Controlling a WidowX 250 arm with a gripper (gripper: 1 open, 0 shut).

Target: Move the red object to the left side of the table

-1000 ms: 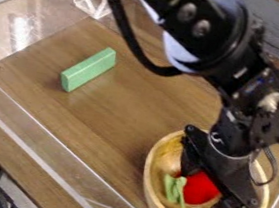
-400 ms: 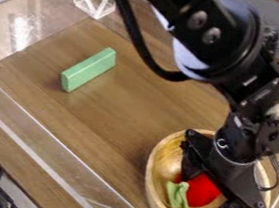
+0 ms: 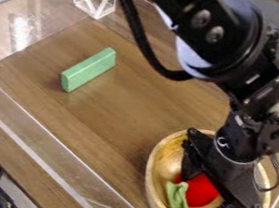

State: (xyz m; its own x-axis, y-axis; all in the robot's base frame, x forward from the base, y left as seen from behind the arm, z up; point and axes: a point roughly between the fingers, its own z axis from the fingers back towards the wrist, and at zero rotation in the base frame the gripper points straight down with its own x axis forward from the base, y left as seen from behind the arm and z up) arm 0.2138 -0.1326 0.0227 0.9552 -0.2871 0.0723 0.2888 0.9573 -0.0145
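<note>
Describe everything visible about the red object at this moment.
The red object is a small, rounded toy fruit with a light green leafy end pointing left. It lies inside the wooden bowl at the table's right front. The gripper is down over it, fingers spread open at its sides; whether they touch it cannot be told.

No text, label, brand, number or sign can be read anywhere: none on the desk [image 3: 125, 124] or the green block [image 3: 88, 70], and only a small, unclear white mark on the black arm [image 3: 208, 37].
</note>
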